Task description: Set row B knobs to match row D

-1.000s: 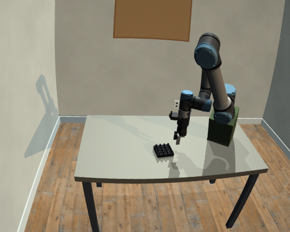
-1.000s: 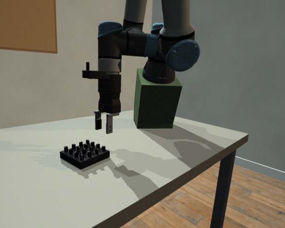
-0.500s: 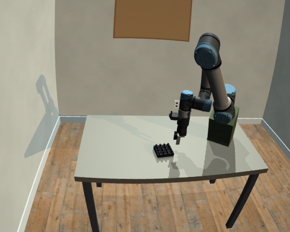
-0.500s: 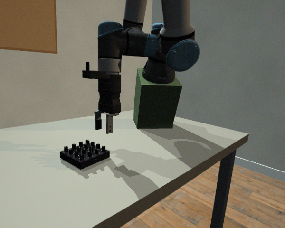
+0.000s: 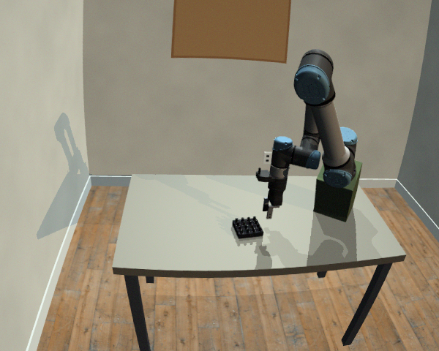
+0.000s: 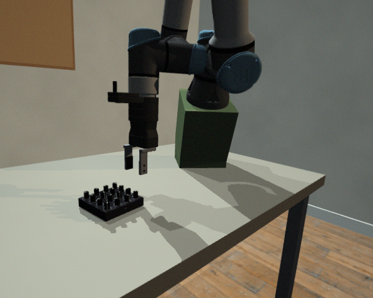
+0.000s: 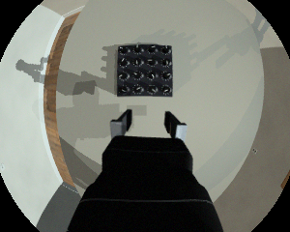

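Observation:
The black knob box (image 5: 249, 235) (image 6: 119, 212) (image 7: 145, 70) stands flat on the table, with four rows of four black knobs on top. A small round spot, perhaps the socket, shows on its side in the exterior view. White lines show on the knobs in the wrist view, but they are too small to read surely against the marks. The printed names are not legible. My gripper (image 5: 267, 211) (image 6: 135, 170) (image 7: 148, 117) is open and empty. It hangs above table height, beside the box toward the robot's base, with its fingers apart and touching nothing.
The pale table (image 5: 174, 241) (image 6: 45, 250) (image 7: 208, 97) bears the box and the arm's green base block (image 5: 331, 198) (image 6: 204, 141). The block stands at the table's right part in the top view. Arm shadows fall across the table beside the box.

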Controlling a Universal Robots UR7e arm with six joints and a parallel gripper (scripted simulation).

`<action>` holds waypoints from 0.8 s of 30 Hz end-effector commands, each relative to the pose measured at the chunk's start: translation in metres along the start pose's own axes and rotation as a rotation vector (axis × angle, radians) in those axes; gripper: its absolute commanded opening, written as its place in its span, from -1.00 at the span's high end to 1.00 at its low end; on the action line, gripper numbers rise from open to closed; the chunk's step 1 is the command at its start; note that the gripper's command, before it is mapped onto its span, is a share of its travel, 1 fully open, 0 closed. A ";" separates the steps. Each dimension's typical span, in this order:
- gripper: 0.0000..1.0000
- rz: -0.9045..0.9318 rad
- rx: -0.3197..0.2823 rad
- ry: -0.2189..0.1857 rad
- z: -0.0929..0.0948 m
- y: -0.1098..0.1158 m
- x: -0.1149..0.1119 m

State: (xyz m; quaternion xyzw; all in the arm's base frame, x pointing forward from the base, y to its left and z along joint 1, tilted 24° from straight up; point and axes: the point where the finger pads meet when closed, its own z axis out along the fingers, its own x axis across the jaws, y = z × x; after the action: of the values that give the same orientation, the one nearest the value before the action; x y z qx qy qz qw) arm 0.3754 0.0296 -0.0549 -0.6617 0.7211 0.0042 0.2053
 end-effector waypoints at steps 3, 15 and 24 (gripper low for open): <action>-1.00 -0.006 -0.001 -0.001 0.000 0.001 -0.001; -1.00 -0.073 0.002 0.001 0.000 -0.003 -0.002; -1.00 -0.218 0.003 0.002 -0.001 -0.007 -0.005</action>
State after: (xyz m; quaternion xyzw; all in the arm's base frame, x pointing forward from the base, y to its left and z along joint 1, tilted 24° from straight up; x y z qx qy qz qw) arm 0.3780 0.0329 -0.0531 -0.7046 0.6793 -0.0084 0.2050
